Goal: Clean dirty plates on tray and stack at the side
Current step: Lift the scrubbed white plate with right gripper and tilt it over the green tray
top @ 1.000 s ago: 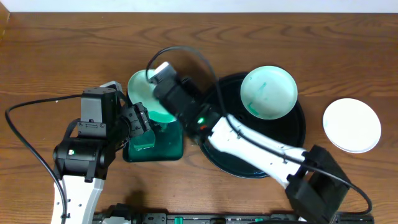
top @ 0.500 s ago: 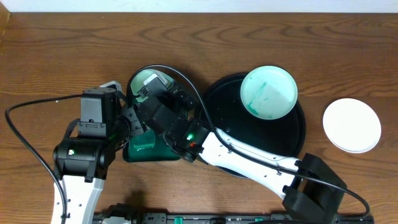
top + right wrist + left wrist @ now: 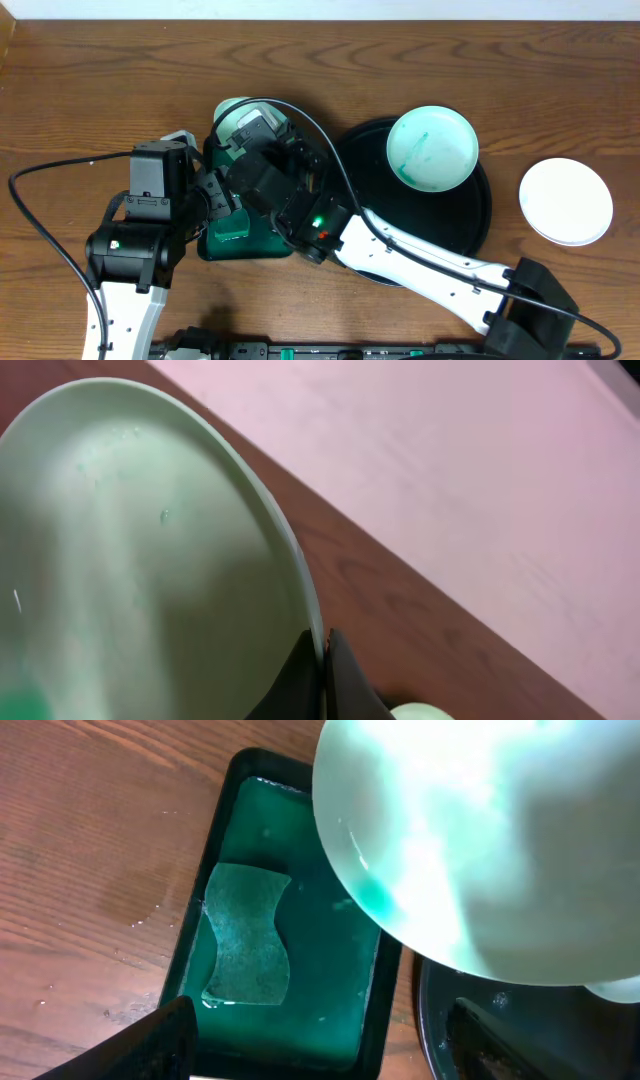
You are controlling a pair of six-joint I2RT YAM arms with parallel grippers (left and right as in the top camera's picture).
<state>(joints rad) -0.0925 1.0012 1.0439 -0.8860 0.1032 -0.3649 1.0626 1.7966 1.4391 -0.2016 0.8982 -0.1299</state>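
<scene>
From overhead we look straight down on the whole table (image 3: 90, 80) from well above. Our left wrist view faces down, close over the green tray (image 3: 310, 960), with a plate (image 3: 480, 840) filling its upper right. Our right wrist view sits almost against that same plate's rim, looking along it across the table.
</scene>
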